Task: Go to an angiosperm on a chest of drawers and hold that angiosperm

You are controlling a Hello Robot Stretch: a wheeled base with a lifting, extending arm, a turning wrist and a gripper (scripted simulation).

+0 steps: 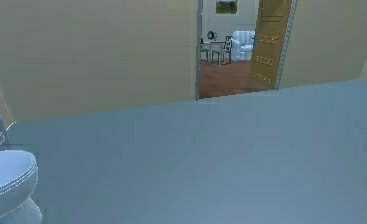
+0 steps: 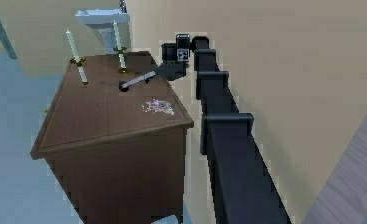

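The blue-grey floor (image 1: 211, 150) fills most of the forward view, running up to a beige wall (image 1: 91, 50) with a doorway (image 1: 231, 60). Its wooden door (image 1: 273, 40) stands open onto another room with a white armchair (image 1: 243, 42). A white toilet (image 1: 11, 182) sits at that view's lower left.

In the arm side view, the brown chest of drawers (image 2: 91, 115) is the main thing, and the dark arm (image 2: 231, 150) runs up along its right edge. Two pale candles stand in holders on the far part of the top, one to the left (image 2: 69, 45) and one nearer the middle (image 2: 118, 38).

The hand (image 2: 128, 86) reaches in over the top just below the middle candle. Whether its fingers are spread or pressed together cannot be told. Only bare wood lies behind its far end, so it holds nothing.

The task's thing is probably the small lilac-and-white cluster (image 2: 156, 105) (too small to make out petals). It lies on the top near the right edge, between the hand and the near corner.

Two risks stand out. The hand is close to the middle candle, so a sideways turn toward the cluster could tip that candle over. The cluster also lies low and near the edge, so a hand coming in too shallow would probably push it off the chest rather than take it.
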